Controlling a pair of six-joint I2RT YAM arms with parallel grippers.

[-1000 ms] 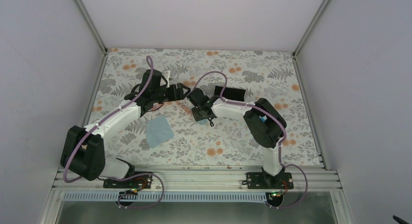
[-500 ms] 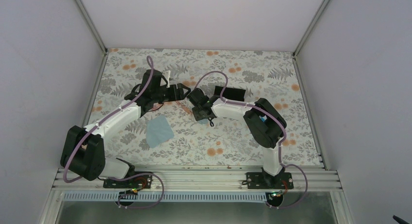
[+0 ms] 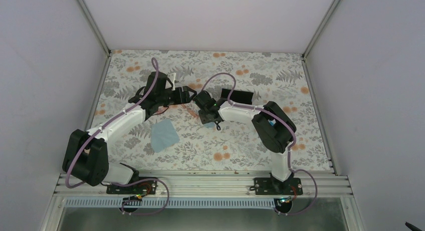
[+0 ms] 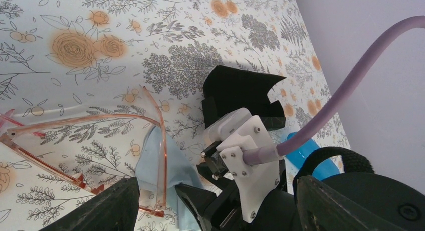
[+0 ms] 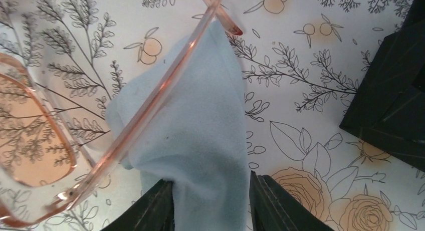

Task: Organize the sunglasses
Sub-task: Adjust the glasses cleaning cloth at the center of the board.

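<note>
The sunglasses (image 5: 30,146) have a thin pink translucent frame and lie on the floral table between the two grippers; they also show as the sunglasses (image 4: 75,141) and the sunglasses (image 3: 189,109). One thin arm (image 5: 165,85) crosses a small light blue cloth (image 5: 205,136). My right gripper (image 5: 210,201) is part open around that cloth, near the glasses arm. My left gripper (image 4: 220,206) stands wide open high above the glasses, gripping nothing.
A black open box (image 3: 237,96) stands behind the right gripper (image 3: 203,116). A glossy blue case (image 4: 310,158) lies beyond it, partly under the right arm. A second light blue cloth (image 3: 164,135) lies flat on the table near the left arm.
The right gripper has shifted very slightly with the cloth loose between its open fingers. The left arm and the sunglasses have not visibly moved.
</note>
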